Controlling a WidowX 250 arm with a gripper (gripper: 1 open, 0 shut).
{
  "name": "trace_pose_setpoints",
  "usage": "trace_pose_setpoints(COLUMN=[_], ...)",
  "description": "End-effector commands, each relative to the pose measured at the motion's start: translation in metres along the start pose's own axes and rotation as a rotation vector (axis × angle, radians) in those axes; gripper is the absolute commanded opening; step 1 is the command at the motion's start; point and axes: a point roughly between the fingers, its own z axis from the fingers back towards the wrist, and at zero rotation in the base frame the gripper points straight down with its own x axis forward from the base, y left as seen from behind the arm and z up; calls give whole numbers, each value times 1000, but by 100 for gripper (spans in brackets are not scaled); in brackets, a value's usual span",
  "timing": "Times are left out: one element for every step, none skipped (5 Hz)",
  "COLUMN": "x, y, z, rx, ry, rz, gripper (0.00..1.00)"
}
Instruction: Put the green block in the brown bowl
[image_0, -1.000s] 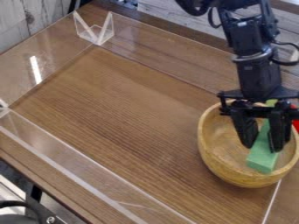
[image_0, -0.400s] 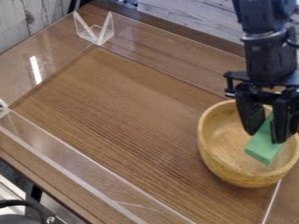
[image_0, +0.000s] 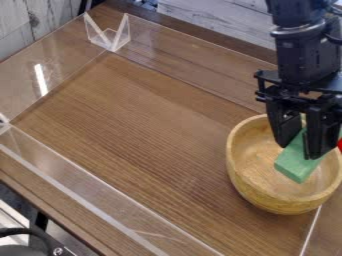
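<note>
The brown bowl (image_0: 255, 185) is sitting nearest, its round wooden wall showing smooth grain. Inside it, toward its right side, the flat, plain green block (image_0: 297, 160) is tilting upward. Above the bowl, the dark, angular gripper (image_0: 305, 148) is clenching the block's upper end. Placement seems under way; the next move calls for lowering slightly, then releasing.

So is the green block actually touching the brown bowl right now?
Cannot tell: in the single camera view, the green block shows in front of the brown bowl's inside, but whether it rests there or hangs above is unclear.
</note>
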Motion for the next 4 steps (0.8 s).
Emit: trace_pose_setpoints(x=[-5, -9, -9, -8], y=[-2, -1, 6, 14], z=[13, 13, 12, 11], rx=[24, 39, 54, 74], ry=[-68, -88, -112, -139], rz=[-49, -74, -91, -102], gripper=[0, 0, 0, 0])
